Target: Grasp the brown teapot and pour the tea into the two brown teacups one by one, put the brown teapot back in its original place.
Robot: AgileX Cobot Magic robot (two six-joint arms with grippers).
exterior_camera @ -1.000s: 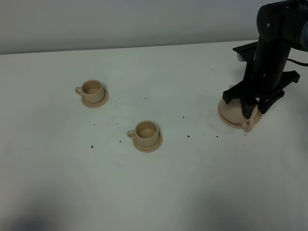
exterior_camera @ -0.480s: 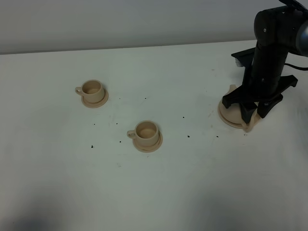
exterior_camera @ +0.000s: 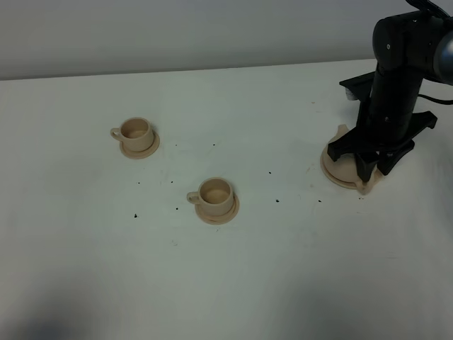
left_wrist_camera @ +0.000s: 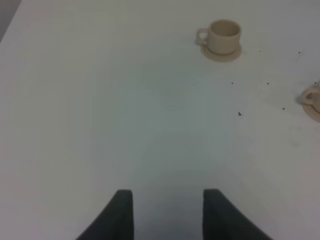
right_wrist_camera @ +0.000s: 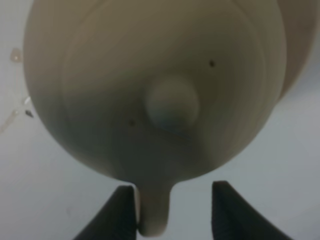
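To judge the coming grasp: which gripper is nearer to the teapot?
Right. The right gripper hangs open just above the teapot, with the handle between its fingers. The left gripper is far away, over bare table.

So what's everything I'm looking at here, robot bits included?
Teapot: one, beige-tan, right side of the table, under the right arm.
Teapot saucer: one, beige, beneath the teapot, mostly hidden.
Teacups: two, beige-tan, one back left, one nearer the middle.
Small saucers: two, beige, one under each cup.
Specks: several, dark, scattered on the table.
Table: one, white.
Right gripper: black, open, fingers either side of the teapot's handle.
Left gripper: black, open, over bare table.
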